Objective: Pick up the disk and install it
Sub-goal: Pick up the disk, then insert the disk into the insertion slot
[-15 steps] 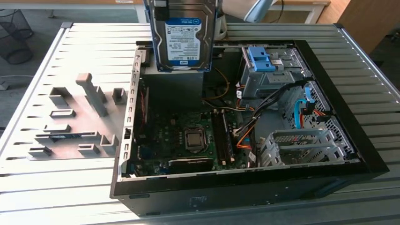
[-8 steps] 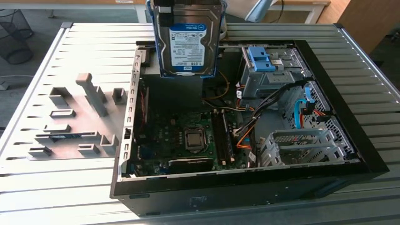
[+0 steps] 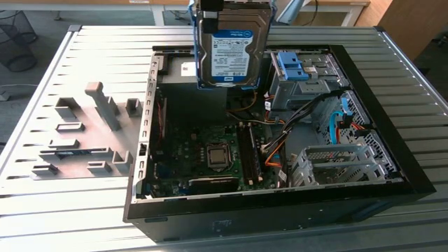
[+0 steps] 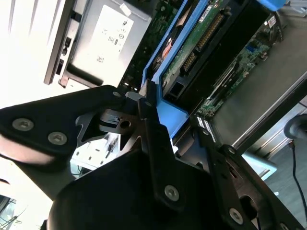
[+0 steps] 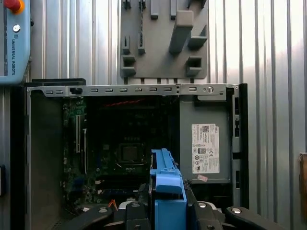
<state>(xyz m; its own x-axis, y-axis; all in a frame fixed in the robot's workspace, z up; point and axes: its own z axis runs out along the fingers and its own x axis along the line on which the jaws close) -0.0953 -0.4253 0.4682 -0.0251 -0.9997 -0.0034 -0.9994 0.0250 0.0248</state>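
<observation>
The gripper [image 5: 168, 212] is clamped shut on the disk [image 3: 231, 47]. Its black fingers [image 5: 201, 211] press on either side of the bright blue plastic caddy rail. The disk hangs upright below the gripper, label facing the exterior camera. It is over the open computer case [image 3: 392, 173], at the end where the power supply [image 5: 206, 143] sits.

The disk is a flat silver metal slab with a white-and-blue label. In the second wrist view its underside shows a green circuit board [image 4: 201, 38] with a row of connector pins.

The case is a black tower lying on its side on a table [image 3: 63, 210] of ribbed metal slats, nearer the table's edge at the exterior view's right. Inside lies a dark motherboard [image 3: 210, 152] with a square processor socket. The power supply is a grey box with a white sticker.

A blue plastic bracket [image 3: 294, 65] sits on a grey bay just beside the disk, toward the exterior view's right. Orange, black and blue cables [image 3: 280, 142] cross the interior between that bay and a perforated silver drive cage [image 3: 336, 163].

Beside the case, toward the table's edge at the exterior view's left, lies a grey fixture plate [image 3: 84, 142] with raised blocks and slots.
</observation>
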